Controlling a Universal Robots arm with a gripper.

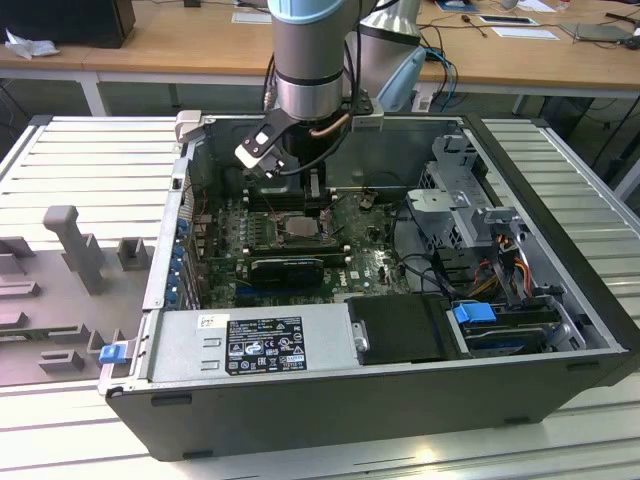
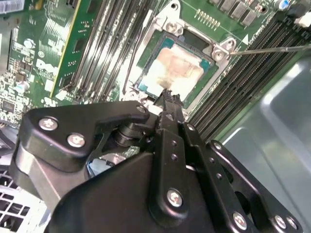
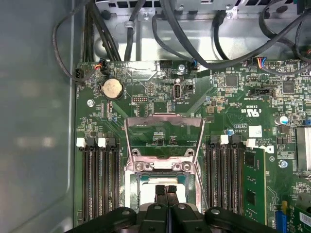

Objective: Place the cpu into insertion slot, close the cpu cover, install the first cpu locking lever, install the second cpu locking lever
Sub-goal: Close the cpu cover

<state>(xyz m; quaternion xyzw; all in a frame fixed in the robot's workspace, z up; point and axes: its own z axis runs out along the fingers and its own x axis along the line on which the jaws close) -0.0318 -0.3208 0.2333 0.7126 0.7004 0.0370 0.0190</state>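
Black and jointed, the claw [image 2: 167, 95] hangs tips-down inside the open grey metal computer case [image 1: 400, 400]. Its 2 fingers [image 3: 159, 190] sit side by side with hardly a sliver between them and nothing gripped.

Right under the tips lies the cpu [image 2: 172, 68], a small flat square chip with a pale silvery-beige face. It sits level inside the insertion slot [image 2: 141, 68], the square dark-rimmed socket on the green circuit board, so step 1 of the task looks done. I cannot tell whether the tips touch the chip's near edge or hover just over it. Narrowed fingers there would suit a light press or a seating check, though that is only my reading.

Beyond the claw, on the socket's far side, the cpu cover [image 3: 164, 118], a thin grey metal frame with a large central cut-out, stands raised on its hinge. That leaves the socket bare from above, and the cover is not yet closed. To either side of the claw run 2 thin steel wire locking levers [image 2: 272, 48], which appear unhooked, as they must be for the cover to stand up.

Long black memory slots [image 3: 99, 179] flank the claw on both sides. The tight approach likely explains the slim, closed posture. The case rests on a ribbed metal table [image 1: 80, 160].
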